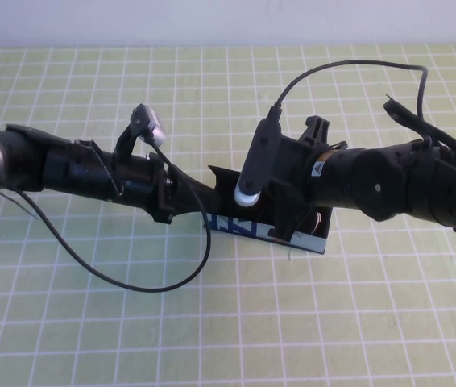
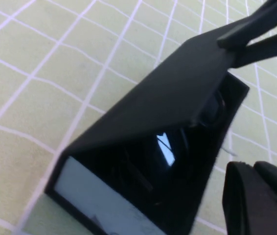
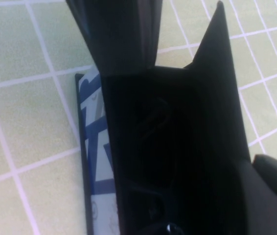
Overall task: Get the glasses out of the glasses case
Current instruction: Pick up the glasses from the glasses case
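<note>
Surface: matte yellow-green tablecloth [image 1: 91,322] with a white square grid, flat; a plain pale wall [image 1: 212,20] runs behind it.

Rectangular black glasses case [image 1: 312,240] sits mid-table, mostly under both arms. Its front side is glossy white-blue with blue lettering. The flat hinged lid [image 2: 177,93] is raised at a slant and the interior is black.

Left gripper [image 1: 212,201] is at the case's left end, jaws closed at its lower body. Right gripper [image 1: 288,226] reaches down into the open case; can't tell its jaw state.

The black plastic-framed glasses [image 3: 150,120] lie inside the case, dim curved outlines only; a lens glints in the left wrist view.
</note>
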Controlling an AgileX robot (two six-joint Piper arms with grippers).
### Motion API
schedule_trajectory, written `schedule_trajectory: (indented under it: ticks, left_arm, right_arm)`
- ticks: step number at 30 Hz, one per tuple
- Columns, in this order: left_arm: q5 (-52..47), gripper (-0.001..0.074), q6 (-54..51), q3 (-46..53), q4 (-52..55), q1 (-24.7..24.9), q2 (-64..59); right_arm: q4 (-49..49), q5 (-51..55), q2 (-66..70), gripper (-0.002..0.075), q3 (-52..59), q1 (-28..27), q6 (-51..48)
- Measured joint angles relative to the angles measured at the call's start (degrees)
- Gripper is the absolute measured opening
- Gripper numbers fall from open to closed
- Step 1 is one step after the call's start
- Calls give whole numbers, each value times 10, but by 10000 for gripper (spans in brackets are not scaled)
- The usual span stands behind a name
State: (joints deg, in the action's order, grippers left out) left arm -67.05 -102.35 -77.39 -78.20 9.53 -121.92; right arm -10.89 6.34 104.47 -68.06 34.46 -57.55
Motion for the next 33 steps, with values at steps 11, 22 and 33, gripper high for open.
schedule_trajectory:
  ticks: [11,22,33]
  left_arm:
    - [24,-4,1,-20,-7,0,-38]
    - [23,-4,2,-20,-7,0,-38]
    - [23,-4,10,-20,-7,0,-38]
  right_arm:
    - [-68,-2,-18,57,0,0,0]
    - [-336,208,-101,32,-16,0,86]
    - [-115,245,-26,-15,-16,0,442]
